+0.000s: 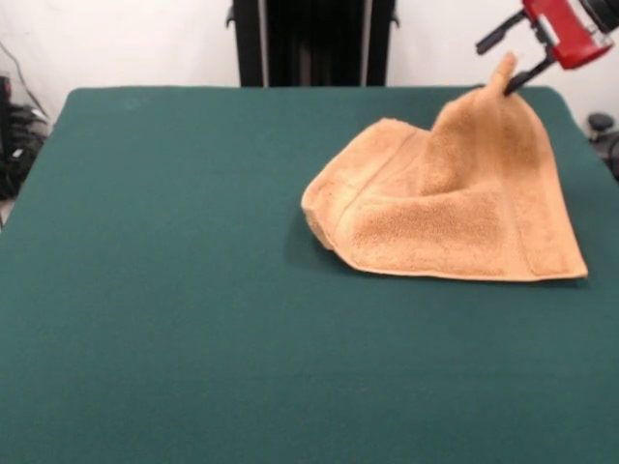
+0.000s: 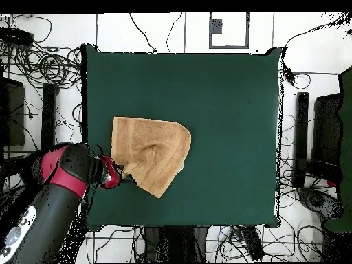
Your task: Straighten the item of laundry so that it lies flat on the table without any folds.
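Note:
The golden-tan terry towel lies on the right part of the dark green table, partly folded over itself. One corner is pulled up into a peak at the far right. My gripper is open at that raised corner, above the table near the far right edge. In the overhead view the towel sits left of the table's centre. The gripper is open at the towel's lower left corner, and the red and black arm comes in from the lower left.
The robot's black pedestal stands behind the table's far edge. Cables and dark equipment lie on the floor around the table. The table's right edge in the front view is close to the towel.

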`<state>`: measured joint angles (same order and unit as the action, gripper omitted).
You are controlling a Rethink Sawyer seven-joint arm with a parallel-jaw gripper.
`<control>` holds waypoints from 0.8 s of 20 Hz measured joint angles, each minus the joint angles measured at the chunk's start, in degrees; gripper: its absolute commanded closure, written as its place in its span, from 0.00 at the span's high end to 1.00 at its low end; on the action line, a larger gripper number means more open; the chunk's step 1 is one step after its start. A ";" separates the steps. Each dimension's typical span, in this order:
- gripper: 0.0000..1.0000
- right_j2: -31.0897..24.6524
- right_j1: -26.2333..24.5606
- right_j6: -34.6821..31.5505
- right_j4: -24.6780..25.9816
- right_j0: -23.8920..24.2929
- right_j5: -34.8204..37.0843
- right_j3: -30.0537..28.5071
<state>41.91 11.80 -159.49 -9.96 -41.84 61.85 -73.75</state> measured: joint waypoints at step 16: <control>1.00 -8.52 19.84 0.30 -3.78 14.32 2.65 -0.35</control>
<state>33.39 31.64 -159.19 -13.74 -27.52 64.51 -74.10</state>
